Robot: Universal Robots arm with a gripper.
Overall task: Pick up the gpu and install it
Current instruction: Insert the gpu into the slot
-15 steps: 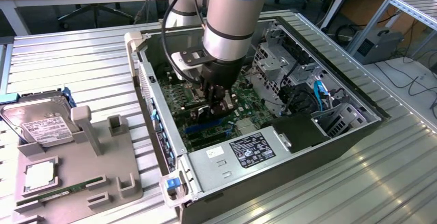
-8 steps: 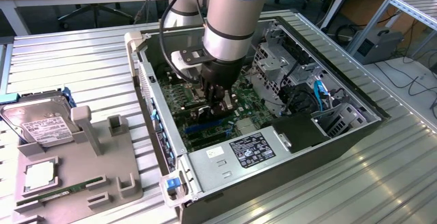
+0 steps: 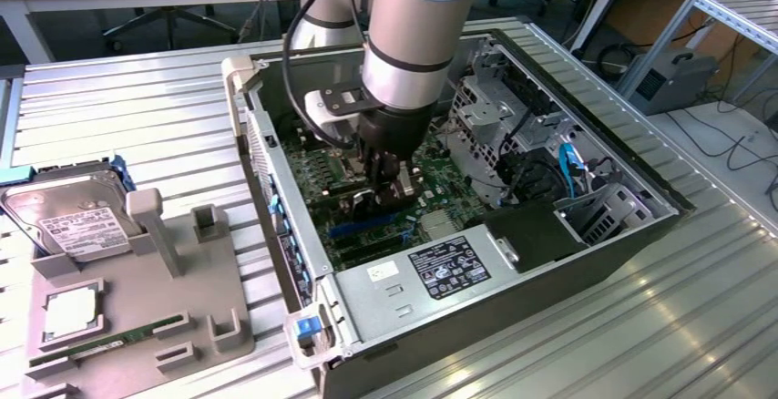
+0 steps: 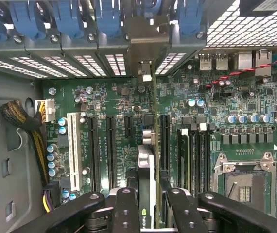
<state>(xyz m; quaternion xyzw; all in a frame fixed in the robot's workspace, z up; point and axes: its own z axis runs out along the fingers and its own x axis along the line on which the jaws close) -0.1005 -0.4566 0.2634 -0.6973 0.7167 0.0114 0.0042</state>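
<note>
Exterior view: gripper (image 3: 386, 176) lowered into the open computer case (image 3: 402, 303), above the motherboard (image 3: 319, 185). Wrist view: jaws clamped on the gpu (image 4: 147, 155), held on edge directly between them, with its long axis running to its bracket (image 4: 146, 34) at the rear slot openings. Black expansion slots (image 4: 110, 150) lie close alongside, leaving little side room.

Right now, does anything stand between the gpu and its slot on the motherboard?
Nothing visible does. The gripper holds the gpu edge-on over the motherboard, among the black slots; the spot right under the card is hidden.
</note>
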